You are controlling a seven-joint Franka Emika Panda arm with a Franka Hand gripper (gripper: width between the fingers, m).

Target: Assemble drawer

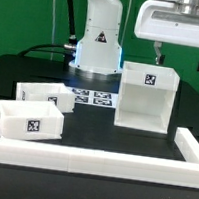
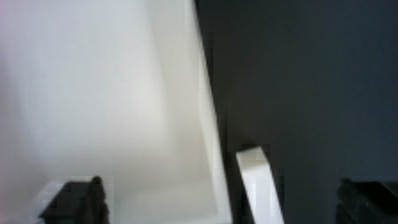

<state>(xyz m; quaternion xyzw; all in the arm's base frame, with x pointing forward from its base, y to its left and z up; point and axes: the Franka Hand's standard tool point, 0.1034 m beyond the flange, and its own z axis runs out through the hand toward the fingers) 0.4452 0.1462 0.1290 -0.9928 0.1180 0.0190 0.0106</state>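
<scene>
Hovering above the tall white plastic boxy housing (image 1: 146, 98), our two-finger gripper (image 1: 180, 59) has its jaws spread apart, empty. Two white open-top plastic trays (image 1: 46, 95) sit at nine o'clock of it. We judge a grasp pending: lowering astride one wall.

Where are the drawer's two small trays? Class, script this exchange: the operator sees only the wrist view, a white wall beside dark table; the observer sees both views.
Operator: Where are the trays?
Observer: Two small white open-top plastic trays, the front tray and the rear tray, lie at the exterior view's left of the tall white boxy plastic housing, apart from it.
Operator: How high is my gripper?
Observer: The open gripper hangs just above the housing's top, holding nothing.
Operator: What lies between trays and housing?
Observer: The thin flat white marker board, on the black table.
</scene>
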